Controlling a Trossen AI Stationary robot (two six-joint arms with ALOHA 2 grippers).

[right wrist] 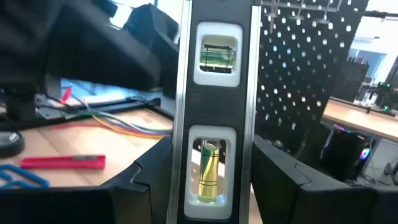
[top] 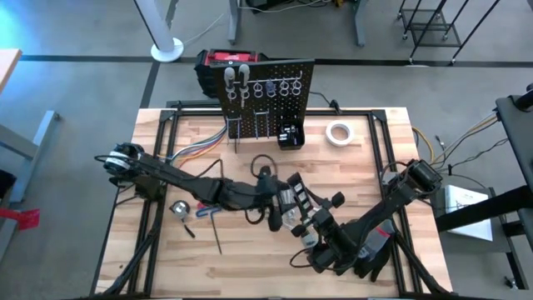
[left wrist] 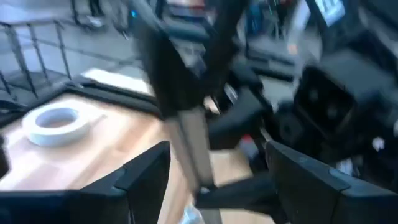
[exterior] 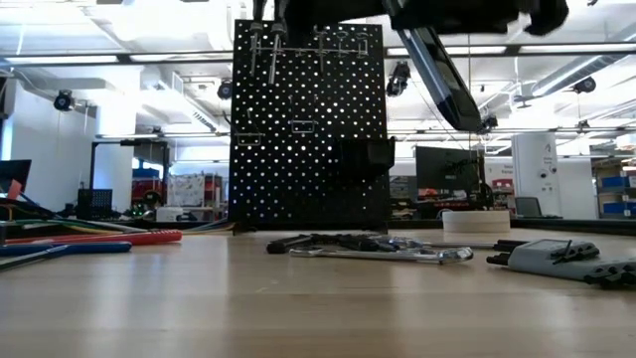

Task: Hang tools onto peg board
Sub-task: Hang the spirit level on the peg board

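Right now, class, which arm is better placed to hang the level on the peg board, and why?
The right. The right gripper is shut on the level, facing the peg board. The left gripper stands open, holding nothing.

I am looking into a robotics lab or workshop, not a home. The wooden table (top: 250, 250) stands on a grey concrete floor (top: 83, 83), with metal racks (top: 433, 25) and desk legs around it. Across the low view I see an open hall with strip lights on the ceiling (exterior: 119, 60), monitors (exterior: 447, 179) and shelving, though the far end is dim, so those shelves may be benches. A black peg board (exterior: 308, 129) stands on the table.
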